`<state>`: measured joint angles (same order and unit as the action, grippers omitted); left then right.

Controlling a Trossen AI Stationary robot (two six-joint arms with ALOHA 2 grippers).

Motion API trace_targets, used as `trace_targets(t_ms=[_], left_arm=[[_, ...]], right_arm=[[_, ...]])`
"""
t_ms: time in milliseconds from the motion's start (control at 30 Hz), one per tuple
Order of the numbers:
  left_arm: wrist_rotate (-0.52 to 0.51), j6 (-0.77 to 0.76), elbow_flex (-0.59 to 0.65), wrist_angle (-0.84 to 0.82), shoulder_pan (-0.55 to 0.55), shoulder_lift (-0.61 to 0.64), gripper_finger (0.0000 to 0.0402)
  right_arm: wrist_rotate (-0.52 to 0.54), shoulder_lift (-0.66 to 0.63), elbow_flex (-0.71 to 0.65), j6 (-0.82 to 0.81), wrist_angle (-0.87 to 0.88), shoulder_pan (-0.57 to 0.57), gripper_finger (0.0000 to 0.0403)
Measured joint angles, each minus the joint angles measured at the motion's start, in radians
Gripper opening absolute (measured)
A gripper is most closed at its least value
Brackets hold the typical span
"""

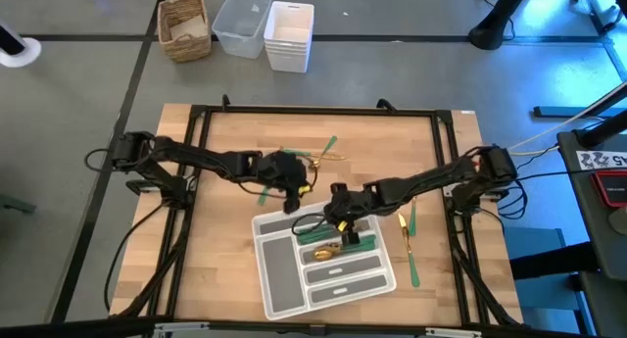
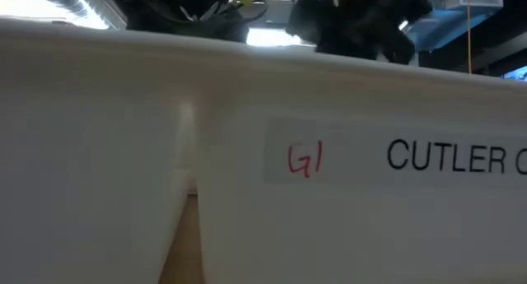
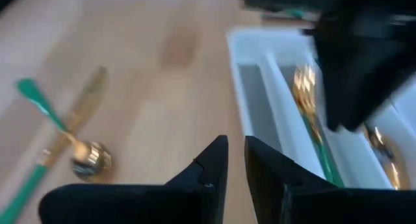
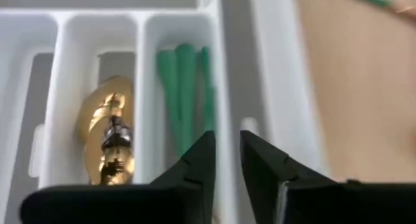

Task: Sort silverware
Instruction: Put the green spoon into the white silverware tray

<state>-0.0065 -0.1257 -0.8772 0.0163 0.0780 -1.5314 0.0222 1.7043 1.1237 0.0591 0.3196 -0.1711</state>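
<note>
- The right gripper (image 4: 225, 160) hangs over the tray (image 1: 279, 279), fingers a little apart, holding nothing.
- The left gripper (image 3: 235, 169) moves mid-table, fingers nearly together, empty.
- Silverware (image 4: 185, 94) lies in the tray; more (image 1: 410, 242) lies by the table's right edge.

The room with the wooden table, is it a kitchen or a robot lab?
Probably a robot lab or workshop, not a kitchen. The wooden table sits inside a dark metal frame with two robot arms mounted on it, storage bins stand on a bare grey floor, and the cutlery tray looks like practice equipment.
</note>
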Motion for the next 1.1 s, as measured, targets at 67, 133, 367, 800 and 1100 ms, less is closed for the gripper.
trace_targets(t_ms=[67,133,367,800,1100], left_arm=[[-0.002,-0.022,0.0,0.031,0.032,0.0,0.0045],[-0.005,-0.042,0.0,0.059,0.063,0.0,0.0045],[-0.011,-0.109,-0.004,0.206,0.164,-0.057,0.0045],[-0.007,-0.018,-0.355,-0.135,0.278,-0.339,0.0045],[-0.023,0.038,-0.653,-0.424,0.306,-0.581,0.0045]], right_arm=[[0.05,-0.027,0.049,0.001,0.099,0.0,0.0068],[0.109,-0.046,0.096,0.003,0.191,0.0,0.0068],[0.329,-0.146,0.167,0.028,0.43,0.001,0.0067],[0.5,-0.4,0.159,-0.108,0.696,0.001,0.0067],[0.526,-0.552,0.051,-0.199,0.703,0.001,0.0067]])
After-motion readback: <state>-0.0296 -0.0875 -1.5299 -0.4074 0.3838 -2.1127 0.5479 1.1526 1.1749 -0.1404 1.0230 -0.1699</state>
